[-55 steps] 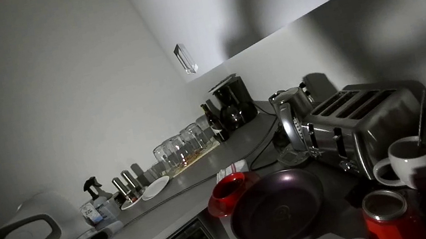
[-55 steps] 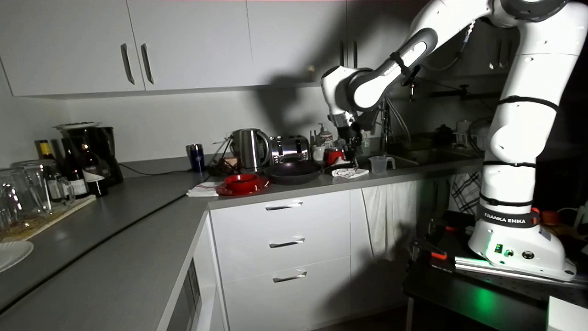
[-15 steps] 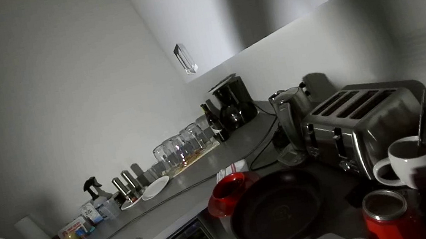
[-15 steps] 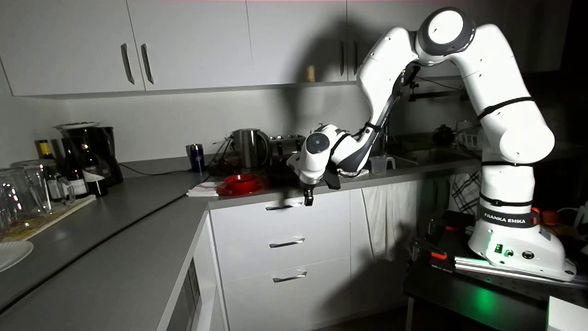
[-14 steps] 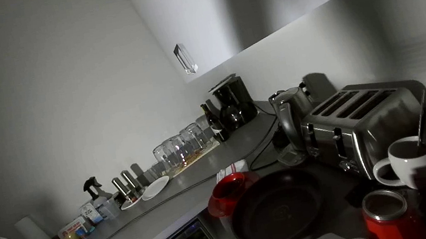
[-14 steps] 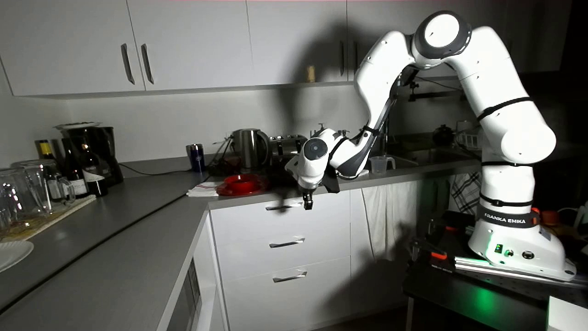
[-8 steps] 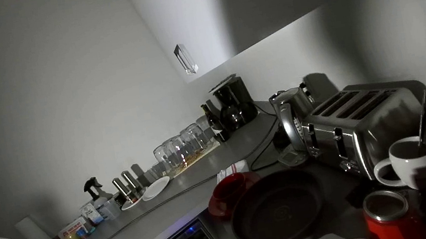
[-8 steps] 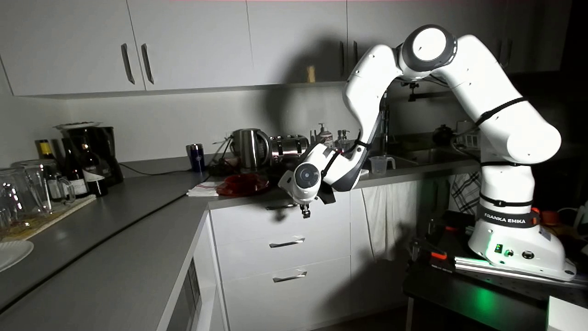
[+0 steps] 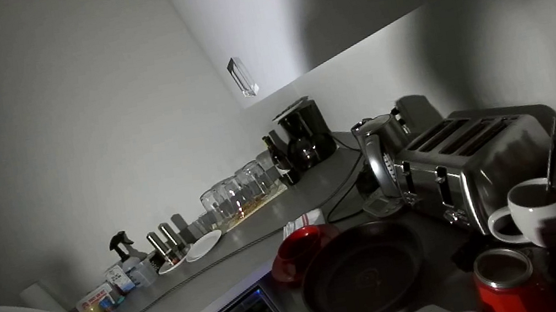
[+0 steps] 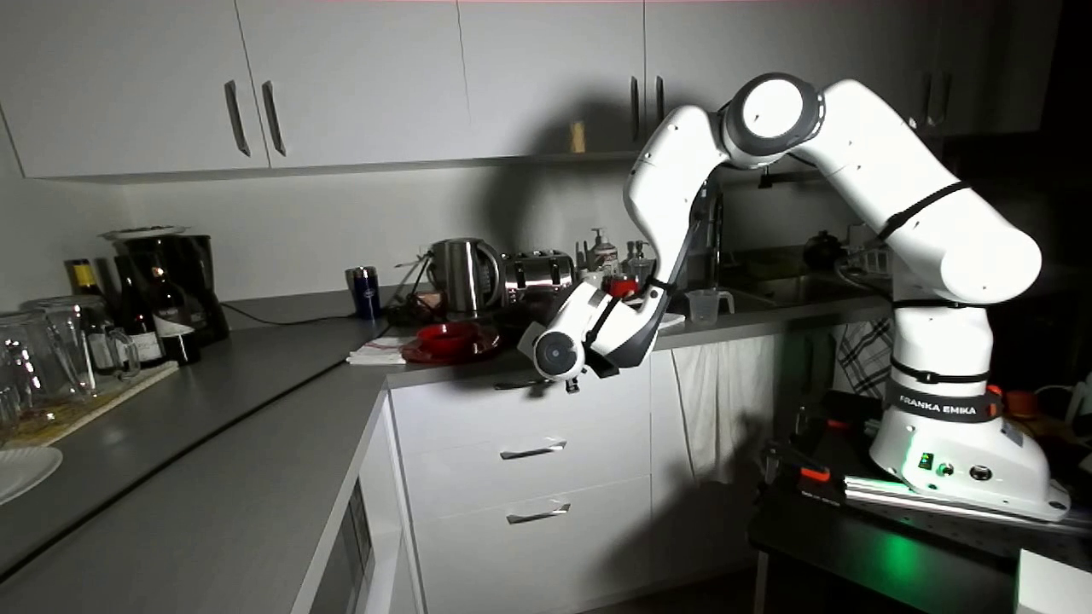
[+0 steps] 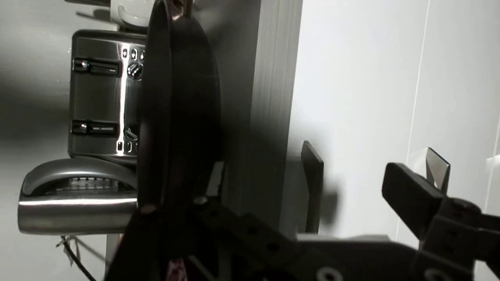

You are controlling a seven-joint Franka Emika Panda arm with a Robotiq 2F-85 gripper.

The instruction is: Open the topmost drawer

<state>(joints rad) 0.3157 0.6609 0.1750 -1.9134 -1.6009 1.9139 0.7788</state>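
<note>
at the far left of the desk [image 10: 213,477], glass mugs [image 10: 72,341] are noted beside bottles [image 10: 147,344]. a blue tumbler [image 10: 364,292] is placed further along. a red bowl [image 10: 448,338] is carried on a red plate [image 10: 486,344], and a kettle [image 10: 461,277] is set further back. the topmost drawer [image 10: 512,418] is found closed, below the desk's edge. the end effector [image 11: 304,177] is positioned in front of the drawer with fingers [image 11: 410,199] spread; in the wrist view the drawer handle [image 11: 314,175] is seen between them, but contact cannot be confirmed. further right, a clear measuring cup [image 10: 704,305] is observed.
</note>
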